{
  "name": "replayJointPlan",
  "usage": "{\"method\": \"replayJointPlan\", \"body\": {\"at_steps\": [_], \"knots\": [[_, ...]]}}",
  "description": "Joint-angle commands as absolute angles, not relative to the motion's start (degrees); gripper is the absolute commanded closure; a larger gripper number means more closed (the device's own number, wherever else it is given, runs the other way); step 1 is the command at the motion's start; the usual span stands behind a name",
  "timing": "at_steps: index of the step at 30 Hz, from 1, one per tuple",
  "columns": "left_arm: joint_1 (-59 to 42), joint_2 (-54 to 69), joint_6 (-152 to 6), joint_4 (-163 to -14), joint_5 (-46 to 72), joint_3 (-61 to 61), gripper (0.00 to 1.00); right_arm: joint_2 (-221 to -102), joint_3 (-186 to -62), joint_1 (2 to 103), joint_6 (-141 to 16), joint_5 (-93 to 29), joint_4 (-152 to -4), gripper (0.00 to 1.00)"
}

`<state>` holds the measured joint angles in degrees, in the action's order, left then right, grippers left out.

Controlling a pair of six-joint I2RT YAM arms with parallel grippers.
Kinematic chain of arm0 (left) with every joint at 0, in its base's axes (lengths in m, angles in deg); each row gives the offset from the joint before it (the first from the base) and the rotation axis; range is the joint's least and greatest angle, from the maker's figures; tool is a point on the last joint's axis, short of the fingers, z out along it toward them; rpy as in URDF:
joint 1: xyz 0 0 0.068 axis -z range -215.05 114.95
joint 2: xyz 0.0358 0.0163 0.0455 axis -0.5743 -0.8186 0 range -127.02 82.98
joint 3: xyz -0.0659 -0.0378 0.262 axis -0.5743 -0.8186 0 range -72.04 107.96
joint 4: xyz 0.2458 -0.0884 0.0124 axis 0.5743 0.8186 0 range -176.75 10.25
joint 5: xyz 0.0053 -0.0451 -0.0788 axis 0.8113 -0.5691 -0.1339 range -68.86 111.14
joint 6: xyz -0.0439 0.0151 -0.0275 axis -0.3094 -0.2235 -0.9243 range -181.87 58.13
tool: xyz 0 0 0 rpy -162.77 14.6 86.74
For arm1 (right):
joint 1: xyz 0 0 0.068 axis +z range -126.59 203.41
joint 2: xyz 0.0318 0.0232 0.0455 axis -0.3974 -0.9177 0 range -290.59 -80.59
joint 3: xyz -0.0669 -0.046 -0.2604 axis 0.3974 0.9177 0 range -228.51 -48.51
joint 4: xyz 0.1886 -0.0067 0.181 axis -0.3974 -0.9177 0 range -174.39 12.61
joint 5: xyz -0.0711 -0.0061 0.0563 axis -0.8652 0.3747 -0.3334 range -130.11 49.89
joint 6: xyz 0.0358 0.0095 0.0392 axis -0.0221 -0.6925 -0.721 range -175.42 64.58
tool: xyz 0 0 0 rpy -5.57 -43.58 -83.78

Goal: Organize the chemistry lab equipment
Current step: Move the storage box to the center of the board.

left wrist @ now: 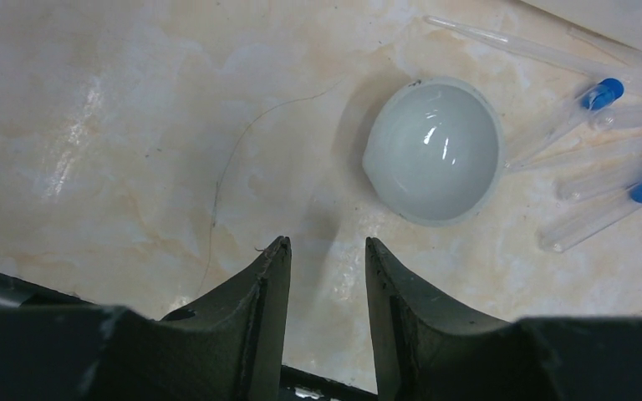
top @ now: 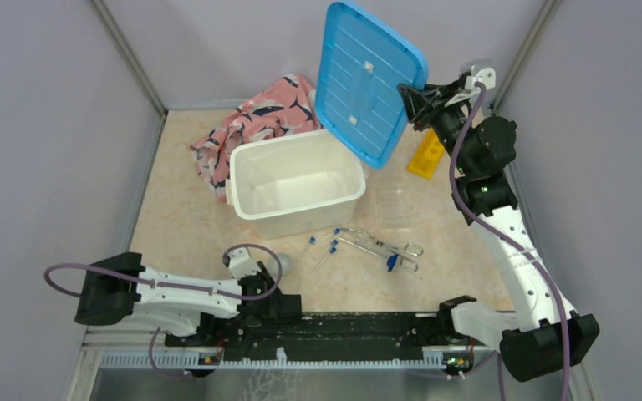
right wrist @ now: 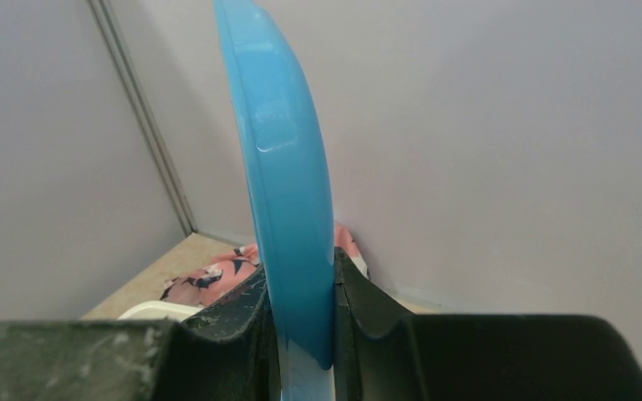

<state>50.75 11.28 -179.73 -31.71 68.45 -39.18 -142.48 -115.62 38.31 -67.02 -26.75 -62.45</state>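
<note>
The right pincer [right wrist: 301, 288] clamps the blue lid [right wrist: 288, 167] upright beside the white bin [top: 301, 219]. The left pincer [left wrist: 326, 251], released and empty, hovers short of the bowl [left wrist: 435, 150], which lies beside the tubes [left wrist: 589, 219] on the surface [left wrist: 92, 125]. It should probably widen and centre on the bowl before closing.

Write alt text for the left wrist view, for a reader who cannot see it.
The left hand, open and empty, points across a marbled beige table toward a small whitish bowl lying just ahead, a little right of centre. Several thin clear tubes with blue caps lie flat beyond the bowl, at the picture's right edge.
</note>
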Motion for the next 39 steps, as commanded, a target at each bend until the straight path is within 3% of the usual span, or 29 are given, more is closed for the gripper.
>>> {"method": "replayJointPlan", "body": {"at_steps": [1, 16, 24, 39], "knots": [[53.0, 9.5, -194.6, -26.6, 72.5, -38.0, 0.56, -141.1, -116.7, 38.8, -66.9, -26.6, -57.6, 1.0], [63.0, 3.2, -210.2, -21.5, 84.4, -37.0, 0.56, -141.4, -116.9, 39.3, -66.5, -26.6, -57.7, 1.0], [64.4, -1.2, -210.9, -15.9, 90.7, -34.2, 0.56, -141.5, -117.3, 39.7, -66.2, -26.5, -57.9, 1.0], [60.3, 9.3, -211.0, -13.0, 102.9, -41.7, 0.59, -142.4, -118.1, 39.9, -66.2, -25.8, -57.6, 1.0]]}}
